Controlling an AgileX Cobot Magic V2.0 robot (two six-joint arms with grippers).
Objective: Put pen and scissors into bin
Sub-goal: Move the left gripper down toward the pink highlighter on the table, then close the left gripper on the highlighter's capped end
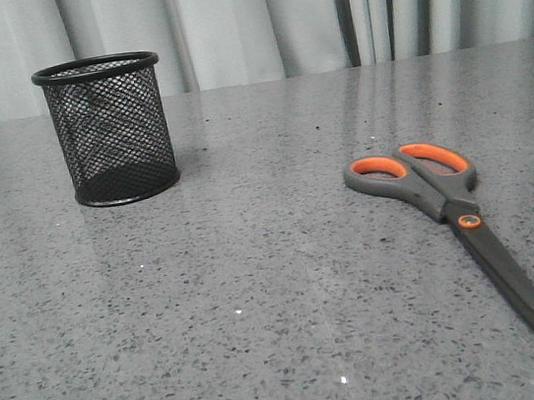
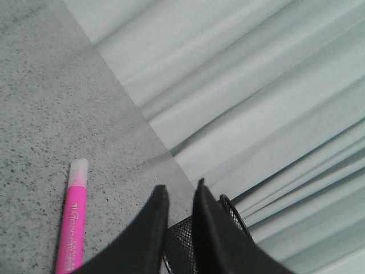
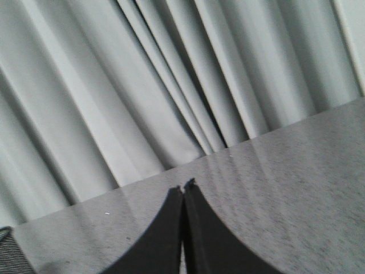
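Lying flat beside the slightly parted, empty left gripper (image 2: 181,193), slim magenta-pink pen (image 2: 72,221) is cut off; right gripper (image 3: 184,187) clenched empty.

You're looking at a grey speckled stone-look counter (image 1: 260,290) that fills most of the front view, with dark flecks and a few tiny white specks scattered over it. It's a bit glossy, so you get soft pale streaks reflected near the far edge. Right behind that edge hangs a pale grey-green curtain (image 1: 261,17), running the whole width in long vertical folds, deeper shadows between the pleats on the right side. Both wrist views give you the same curtain and counter, just tilted. Light is even and soft, no hard shadows anywhere.
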